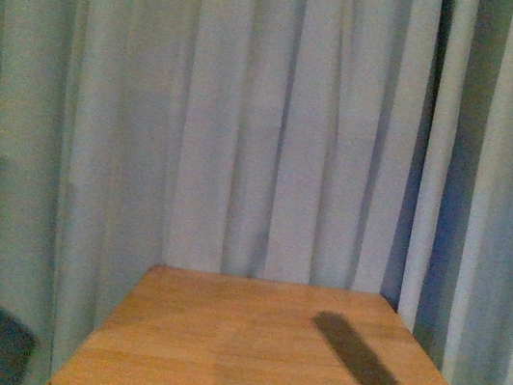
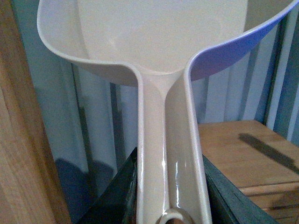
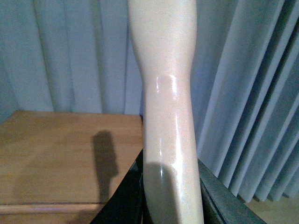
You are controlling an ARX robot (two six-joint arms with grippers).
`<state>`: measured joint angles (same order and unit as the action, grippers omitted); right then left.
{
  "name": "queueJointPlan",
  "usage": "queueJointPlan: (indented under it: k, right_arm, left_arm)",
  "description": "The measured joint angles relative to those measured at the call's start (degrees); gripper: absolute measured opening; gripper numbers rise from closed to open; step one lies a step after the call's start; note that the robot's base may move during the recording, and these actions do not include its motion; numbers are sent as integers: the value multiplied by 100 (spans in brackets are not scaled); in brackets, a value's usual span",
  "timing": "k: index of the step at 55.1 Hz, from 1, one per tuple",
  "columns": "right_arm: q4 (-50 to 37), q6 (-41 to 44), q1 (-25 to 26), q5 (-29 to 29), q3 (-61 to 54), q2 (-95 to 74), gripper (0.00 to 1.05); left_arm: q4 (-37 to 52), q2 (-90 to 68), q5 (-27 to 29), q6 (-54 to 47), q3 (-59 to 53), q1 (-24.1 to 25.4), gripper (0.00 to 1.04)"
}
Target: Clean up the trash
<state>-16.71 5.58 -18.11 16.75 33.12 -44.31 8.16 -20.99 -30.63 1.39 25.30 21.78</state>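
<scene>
The left hand (image 2: 172, 205) is pinching the dustpan (image 2: 159, 56); the right hand (image 3: 170, 205) is clamping a pale handle (image 3: 163, 70). No tissue wad is showing in any view, so locating it comes first, before lowering either tool toward the tabletop (image 1: 213, 342).

Glossy plastic dustpan (image 2: 154, 42), glossy plastic handle (image 3: 168, 140), wooden table (image 1: 232, 345), cloth curtain (image 1: 251, 104)

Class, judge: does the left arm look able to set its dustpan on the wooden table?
Probably yes. The left gripper grips the dustpan by its handle, and the table lies just beside it with nothing seen between.
</scene>
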Motion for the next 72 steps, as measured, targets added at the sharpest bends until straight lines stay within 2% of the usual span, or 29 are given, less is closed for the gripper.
queueJointPlan:
  k: [10, 72]
  right_arm:
    - [-44, 26, 2, 297, -214, 219, 20]
    - [-33, 9, 7, 319, -260, 243, 20]
  left_arm:
    - [0, 0, 0, 0, 0, 0, 28]
    - [-22, 0, 13, 0, -22, 7, 28]
